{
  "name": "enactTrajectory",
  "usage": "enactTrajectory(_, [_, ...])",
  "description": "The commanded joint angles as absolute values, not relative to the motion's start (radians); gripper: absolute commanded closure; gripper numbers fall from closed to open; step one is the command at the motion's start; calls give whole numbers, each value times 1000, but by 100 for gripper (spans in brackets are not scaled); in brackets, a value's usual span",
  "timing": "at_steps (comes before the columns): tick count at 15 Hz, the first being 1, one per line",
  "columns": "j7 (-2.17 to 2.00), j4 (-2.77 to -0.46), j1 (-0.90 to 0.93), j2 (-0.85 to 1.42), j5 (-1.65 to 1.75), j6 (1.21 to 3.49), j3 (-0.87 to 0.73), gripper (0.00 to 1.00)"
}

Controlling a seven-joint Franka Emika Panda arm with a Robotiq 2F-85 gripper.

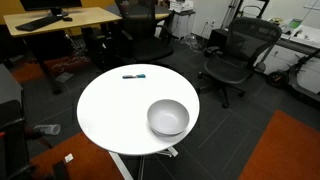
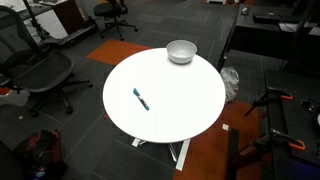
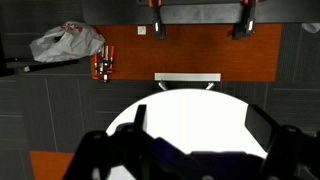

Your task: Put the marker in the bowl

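Fingers (image 3: 133,130) spread, well apart from marker (image 2: 141,99)

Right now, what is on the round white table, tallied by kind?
Marker: 1
Bowl: 1
Total: 2 things on the table
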State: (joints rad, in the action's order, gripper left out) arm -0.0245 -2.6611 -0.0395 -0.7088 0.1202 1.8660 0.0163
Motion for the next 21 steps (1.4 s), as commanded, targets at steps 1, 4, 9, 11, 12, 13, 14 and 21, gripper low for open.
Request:
enactTrajectory(1, [-27,-2659,-35,-708,122,1864,12,0])
enactTrajectory(4, [-27,-2659,-35,-708,122,1864,12,0])
enactTrajectory(9, [-24,-2652,-34,-681,123,1903,9,0])
enactTrajectory(11, [-24,-2645,-33,-650,117,1958,4,0])
enactTrajectory(12, [-27,-2642,-33,-630,116,1995,6,0])
enactTrajectory(13, [-30,-2639,-30,-612,110,2035,6,0])
enactTrajectory(14, [-37,-2633,-28,-588,107,2076,12,0])
enactTrajectory(21, [-141,-2561,-9,-411,70,2298,57,0])
